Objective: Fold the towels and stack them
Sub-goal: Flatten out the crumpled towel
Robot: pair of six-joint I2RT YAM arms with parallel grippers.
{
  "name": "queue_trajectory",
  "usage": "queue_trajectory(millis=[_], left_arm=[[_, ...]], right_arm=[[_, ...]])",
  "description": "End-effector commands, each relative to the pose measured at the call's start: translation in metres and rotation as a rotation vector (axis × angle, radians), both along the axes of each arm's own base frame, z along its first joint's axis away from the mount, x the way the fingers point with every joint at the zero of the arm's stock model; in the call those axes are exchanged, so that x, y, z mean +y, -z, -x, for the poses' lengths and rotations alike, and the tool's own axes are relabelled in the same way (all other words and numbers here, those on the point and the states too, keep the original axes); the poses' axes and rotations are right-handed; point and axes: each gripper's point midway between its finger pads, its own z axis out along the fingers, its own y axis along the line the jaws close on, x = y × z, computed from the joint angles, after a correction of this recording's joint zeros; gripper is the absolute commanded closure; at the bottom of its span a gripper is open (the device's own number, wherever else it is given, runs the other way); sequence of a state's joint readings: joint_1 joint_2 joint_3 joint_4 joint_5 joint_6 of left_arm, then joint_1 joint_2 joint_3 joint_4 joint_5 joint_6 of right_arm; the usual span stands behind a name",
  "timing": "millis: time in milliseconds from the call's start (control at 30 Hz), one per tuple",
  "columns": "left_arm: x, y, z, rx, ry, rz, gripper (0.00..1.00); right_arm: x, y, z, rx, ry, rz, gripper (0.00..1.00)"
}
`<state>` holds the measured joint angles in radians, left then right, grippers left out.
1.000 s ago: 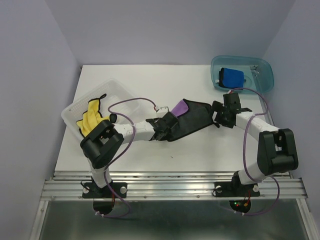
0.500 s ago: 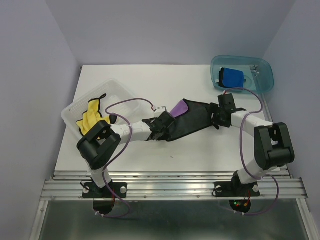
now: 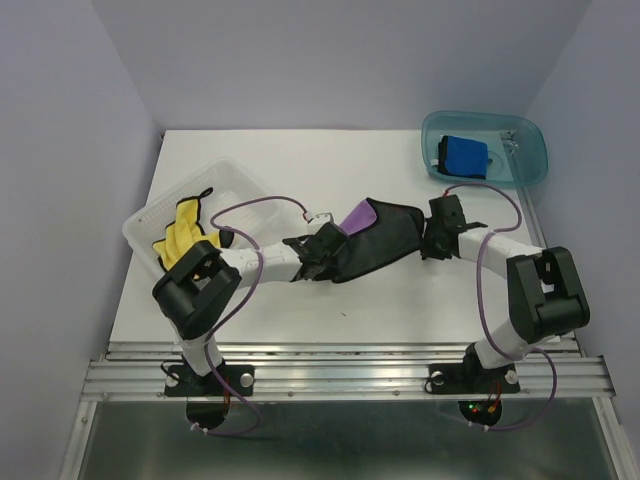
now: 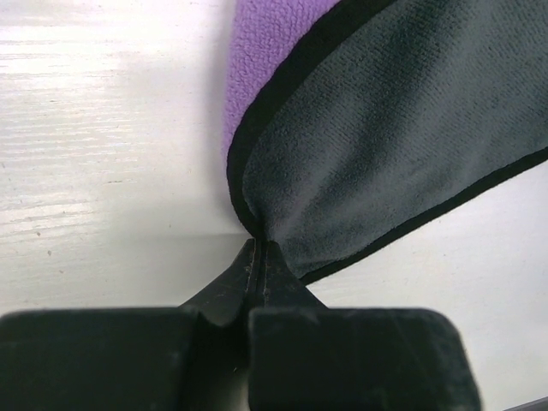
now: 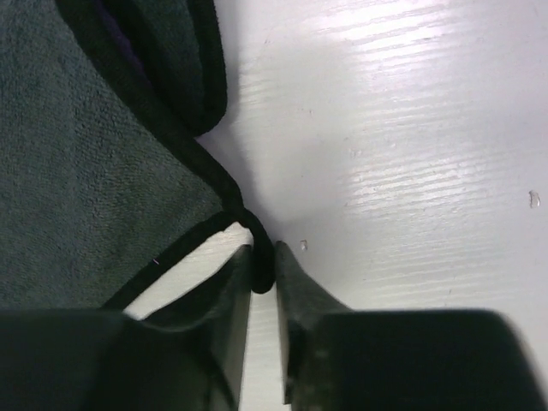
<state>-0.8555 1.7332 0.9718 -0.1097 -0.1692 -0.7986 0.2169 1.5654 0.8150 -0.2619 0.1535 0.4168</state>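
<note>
Towel (image 3: 385, 238) lies between tray (image 3: 236, 184) and bin (image 3: 527, 163).

Bright, even overhead light fills the top view; the dark towel (image 3: 385, 240) casts only a faint, soft shadow on the white surface (image 3: 300, 160). In the right wrist view, streaky glare lies right of the towel. Nearest the lens, the left end effector (image 4: 259, 250) and right end effector (image 5: 263, 257) blur; the towel's weave is sharp.

you've got a white table (image 3: 300, 170): a clear bin (image 3: 240, 185) sits at nine o'clock, a teal bin (image 3: 530, 165) at two o'clock, and a metal rail (image 3: 340, 365) runs along six.
</note>
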Motion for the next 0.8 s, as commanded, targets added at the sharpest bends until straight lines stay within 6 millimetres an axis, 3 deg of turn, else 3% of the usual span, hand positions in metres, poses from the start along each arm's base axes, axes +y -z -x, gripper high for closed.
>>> queue_trajectory(millis=[0,33,100,233,267,367,400,467,500,567,600,667,767], left_arm=[[0.006,-0.014,-0.001,-0.036,0.022,0.007,1.00],[0.003,-0.019,-0.002,-0.046,0.029,0.018,1.00],[-0.006,-0.036,-0.005,-0.082,0.067,0.067,1.00],[-0.016,-0.078,-0.012,-0.166,0.110,0.162,1.00],[-0.017,-0.092,-0.015,-0.193,0.113,0.183,1.00],[-0.019,-0.144,-0.021,-0.299,0.132,0.257,1.00],[-0.019,-0.170,-0.021,-0.347,0.138,0.299,1.00],[-0.019,-0.199,-0.021,-0.406,0.153,0.337,1.00],[-0.018,-0.228,-0.020,-0.457,0.156,0.383,1.00],[-0.014,-0.267,-0.016,-0.532,0.168,0.435,1.00],[-0.012,-0.279,-0.016,-0.555,0.167,0.448,1.00],[-0.009,-0.303,-0.014,-0.600,0.162,0.483,1.00],[0.002,-0.330,-0.015,-0.662,0.116,0.505,1.00]], right_arm=[[0.010,-0.010,0.001,-0.037,-0.027,-0.032,0.91],[0.014,-0.021,-0.003,-0.071,-0.037,-0.046,0.98],[0.022,-0.039,-0.007,-0.127,-0.066,-0.084,0.99],[0.030,-0.098,-0.014,-0.286,-0.093,-0.141,0.99],[0.030,-0.127,-0.013,-0.367,-0.097,-0.156,0.99],[0.029,-0.182,-0.009,-0.499,-0.097,-0.187,0.99],[0.029,-0.211,-0.002,-0.575,-0.105,-0.210,0.99],[0.031,-0.251,0.004,-0.669,-0.126,-0.240,0.99],[0.033,-0.281,0.013,-0.744,-0.146,-0.266,0.99],[0.037,-0.315,0.028,-0.826,-0.188,-0.303,0.99],[0.037,-0.321,0.029,-0.838,-0.193,-0.306,0.99],[0.033,-0.353,0.040,-0.915,-0.194,-0.310,0.99],[0.026,-0.375,0.046,-0.959,-0.173,-0.298,0.99]])
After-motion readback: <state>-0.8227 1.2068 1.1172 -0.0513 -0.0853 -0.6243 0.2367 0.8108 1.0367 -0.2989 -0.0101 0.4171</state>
